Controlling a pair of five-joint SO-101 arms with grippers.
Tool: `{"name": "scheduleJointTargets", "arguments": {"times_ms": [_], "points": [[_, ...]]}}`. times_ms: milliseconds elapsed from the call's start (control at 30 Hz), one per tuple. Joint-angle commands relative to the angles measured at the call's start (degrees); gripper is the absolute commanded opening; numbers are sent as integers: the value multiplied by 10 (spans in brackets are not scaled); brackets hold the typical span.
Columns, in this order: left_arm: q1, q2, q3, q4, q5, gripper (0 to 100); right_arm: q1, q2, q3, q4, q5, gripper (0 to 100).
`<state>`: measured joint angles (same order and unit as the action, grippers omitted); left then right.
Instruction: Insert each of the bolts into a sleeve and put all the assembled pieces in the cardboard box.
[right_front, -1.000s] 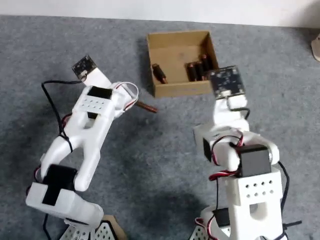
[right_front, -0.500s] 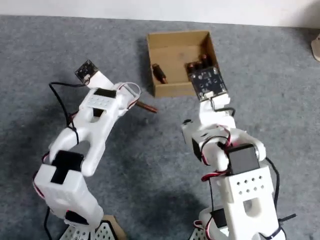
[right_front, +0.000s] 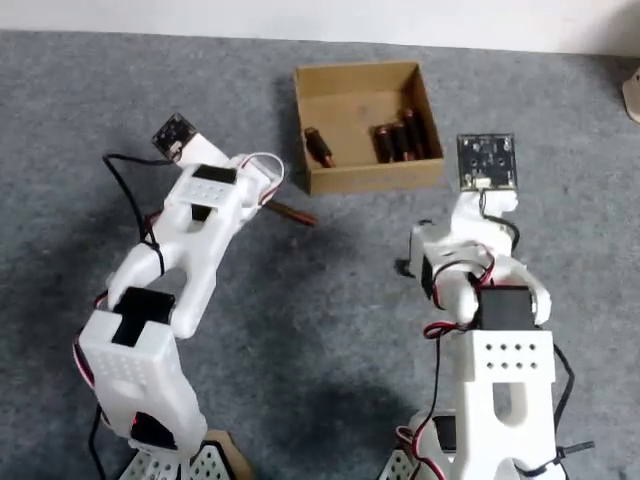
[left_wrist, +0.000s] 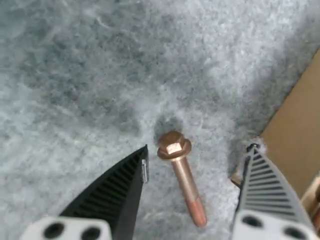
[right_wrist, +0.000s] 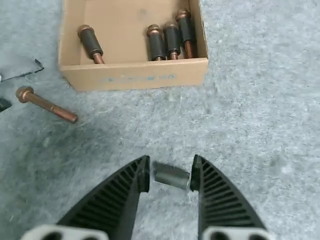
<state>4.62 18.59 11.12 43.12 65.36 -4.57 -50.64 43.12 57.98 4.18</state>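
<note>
Four copper bolts in black sleeves (right_wrist: 165, 42) lie in the brown cardboard box (right_front: 375, 178); we judge that one pair is left. The loose copper hex bolt (left_wrist: 185, 182) lies on the grey carpet (right_front: 300, 330) beside the box, between the wide-apart jaws of the left gripper (left_wrist: 198, 149), while the right gripper (right_wrist: 170, 160) is above the short dark sleeve (right_wrist: 171, 176). The faint blue print (right_wrist: 137, 78) on the box we cannot read.

High view looks down from above; both close wrist views share the bolt (left_wrist: 181, 182).

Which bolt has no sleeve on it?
The bare copper bolt lying on the carpet beside the cardboard box, between the left tool's open jaws. The four bolts inside the box wear black sleeves.
</note>
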Motion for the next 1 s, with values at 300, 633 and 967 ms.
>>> {"name": "scheduleJointTargets", "arguments": {"times_ms": [300, 633, 967], "points": [[0, 48, -120, 150, 106, 284, 29, -11, 46, -96, -47, 135], [0, 109, -157, 156, 130, 284, 32, -11, 47, -99, -49, 135], [5, 160, -219, 178, 127, 284, 32, -11, 47, -100, -49, 135]]}}
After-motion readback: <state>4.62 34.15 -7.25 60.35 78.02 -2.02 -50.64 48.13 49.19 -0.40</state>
